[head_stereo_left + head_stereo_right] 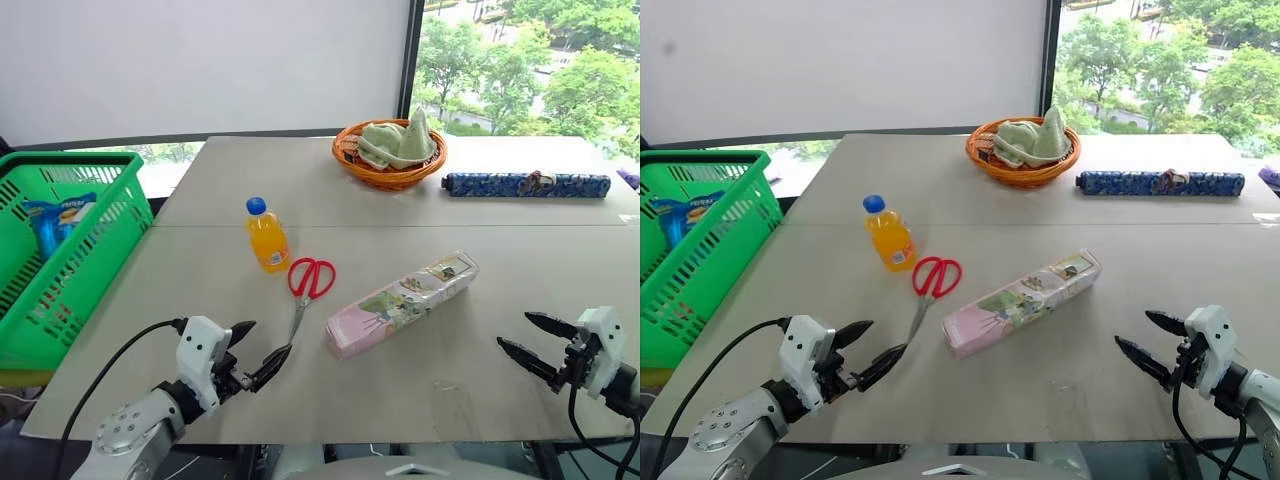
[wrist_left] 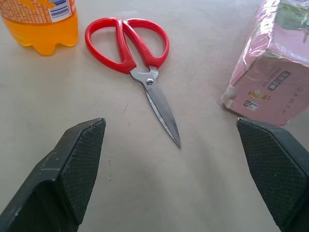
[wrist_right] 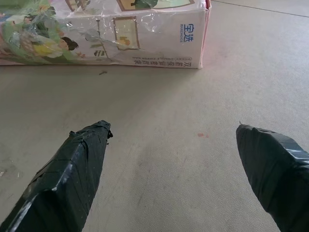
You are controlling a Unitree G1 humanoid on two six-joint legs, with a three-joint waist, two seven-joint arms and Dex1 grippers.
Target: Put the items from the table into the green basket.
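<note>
Three items lie near the middle of my table [image 1: 480,300], a wide matte grey-beige top with a seam running across it. The small orange drink bottle [image 1: 267,236] with a blue cap stands upright. Just beside it, the red-handled scissors [image 1: 306,288] lie flat and closed, blades pointing toward my left gripper [image 1: 260,351]. Next to them, the long pink flower-printed pack [image 1: 401,303] lies at a slant.

The green basket [image 1: 95,240] sits at the table's left edge, with a blue packet [image 1: 58,221] inside it. At the far side are a round orange wicker basket [image 1: 389,153] holding pale green cloth, and a long dark blue patterned roll [image 1: 526,184]. Behind them is a white wall and a window with trees.

My left gripper hovers by the near edge, fingers spread wide and empty, close to the scissor tips. My right gripper [image 1: 527,346] is well to the right, also spread and empty.

My left wrist view shows the blade tip between my fingers; my right wrist view shows the pack's long printed side.
</note>
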